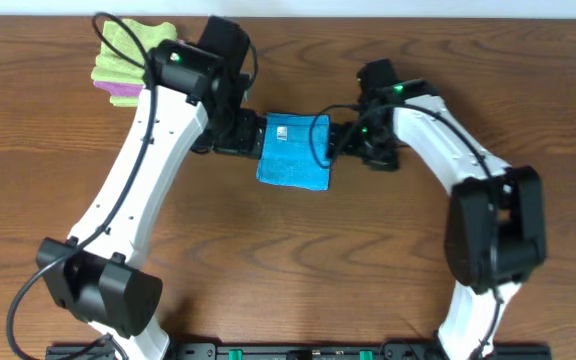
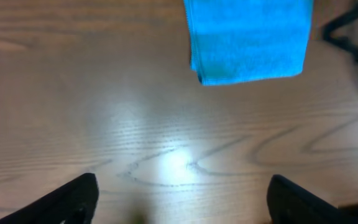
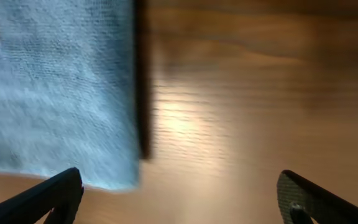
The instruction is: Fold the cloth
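The sky-blue cloth (image 1: 294,151) lies folded into a small rectangle at the middle of the table, with a small white tag on top. My left gripper (image 1: 236,135) sits just left of it, open and empty; in the left wrist view (image 2: 182,199) the cloth (image 2: 248,38) lies ahead of the fingers, apart from them. My right gripper (image 1: 353,140) sits just right of the cloth, open and empty; in the right wrist view (image 3: 179,196) the cloth (image 3: 55,93) fills the upper left, its edge near the left finger.
A light green cloth (image 1: 133,45) lies on a purple cloth (image 1: 120,90) at the table's far left corner. The wooden table (image 1: 298,260) spreads around the blue cloth.
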You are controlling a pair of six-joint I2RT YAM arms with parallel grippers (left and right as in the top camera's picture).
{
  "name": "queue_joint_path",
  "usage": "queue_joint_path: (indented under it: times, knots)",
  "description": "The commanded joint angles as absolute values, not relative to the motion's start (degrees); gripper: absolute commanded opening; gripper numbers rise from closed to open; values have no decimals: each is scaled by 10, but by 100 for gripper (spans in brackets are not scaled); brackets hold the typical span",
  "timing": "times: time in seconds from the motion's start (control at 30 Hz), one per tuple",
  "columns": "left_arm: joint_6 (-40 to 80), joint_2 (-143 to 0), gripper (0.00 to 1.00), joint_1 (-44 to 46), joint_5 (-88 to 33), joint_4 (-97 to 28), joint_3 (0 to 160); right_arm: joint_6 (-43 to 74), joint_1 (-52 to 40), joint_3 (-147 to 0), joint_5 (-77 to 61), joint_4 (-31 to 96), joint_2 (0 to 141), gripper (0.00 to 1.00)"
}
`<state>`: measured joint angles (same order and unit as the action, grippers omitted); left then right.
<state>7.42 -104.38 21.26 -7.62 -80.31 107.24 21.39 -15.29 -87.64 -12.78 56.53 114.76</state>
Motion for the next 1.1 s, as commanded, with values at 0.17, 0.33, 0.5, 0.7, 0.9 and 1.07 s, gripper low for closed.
queue_joint_path:
  times: [0.17,0.33,0.5,0.7,0.9,1.07]
  knots:
    - [66,-1033,91,222,-89,-802,1070,15,-117,-877,-68,614,897,99]
    - [55,-1032,91,222,-88,-803,1070,-25,-88,-792,-74,616,726,99]
    - [55,-1032,91,222,-89,-792,1070,-3,-56,-619,-81,558,531,99]
    - [55,-1032,91,222,-89,-787,1070,6,-34,-497,-33,537,359,99]
    - [47,-1032,91,222,-90,-778,1070,6,-34,-441,7,538,315,99]
    - [47,-1032,91,222,-91,-778,1070,6,-34,-427,7,538,316,99]
